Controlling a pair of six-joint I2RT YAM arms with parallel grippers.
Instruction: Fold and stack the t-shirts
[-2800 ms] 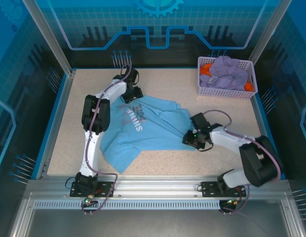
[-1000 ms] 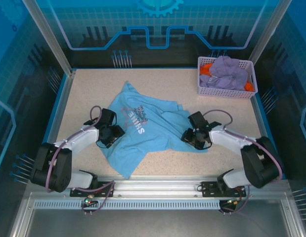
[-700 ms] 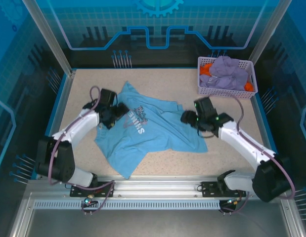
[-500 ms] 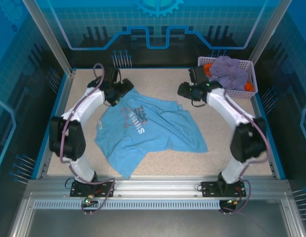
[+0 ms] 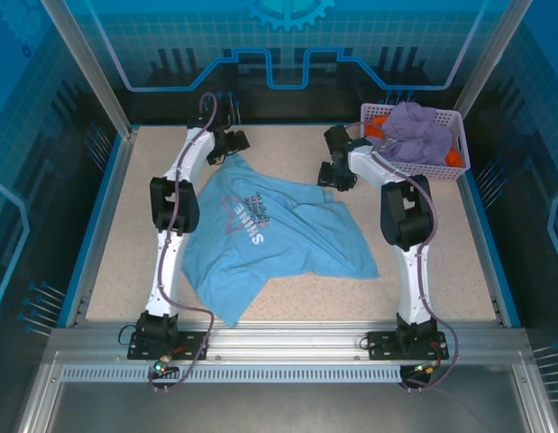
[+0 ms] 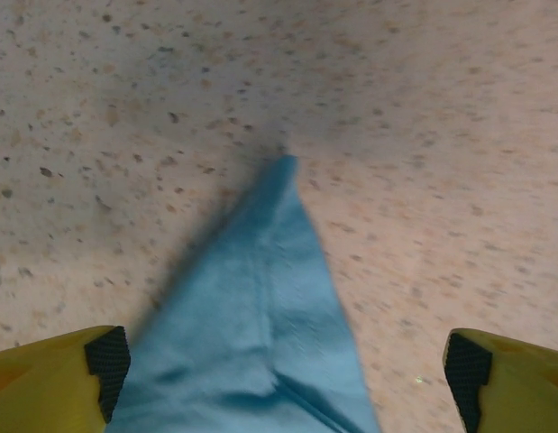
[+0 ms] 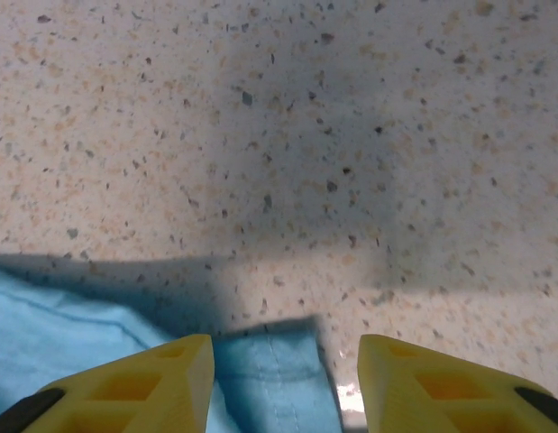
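One sky-blue t-shirt (image 5: pixel 279 239) lies chest-up and rumpled in the middle of the surface (image 5: pixel 423 244), spread wider left-to-right than far-to-near. Its white-pink lettering (image 5: pixel 247 216) reads upside down from the top camera. One pointed corner aims far-left, tip right at the left gripper (image 5: pixel 230 147); those jaws are spread wide, the tip loose between them, nothing pinched. At the shirt's far-right edge sits the right gripper (image 5: pixel 335 176), jaws part-spread, a hem flap flat between them, not clamped. Far-right corner: mesh basket (image 5: pixel 409 168) holds lavender t-shirt (image 5: pixel 414 126) and orange t-shirt (image 5: pixel 455 159).
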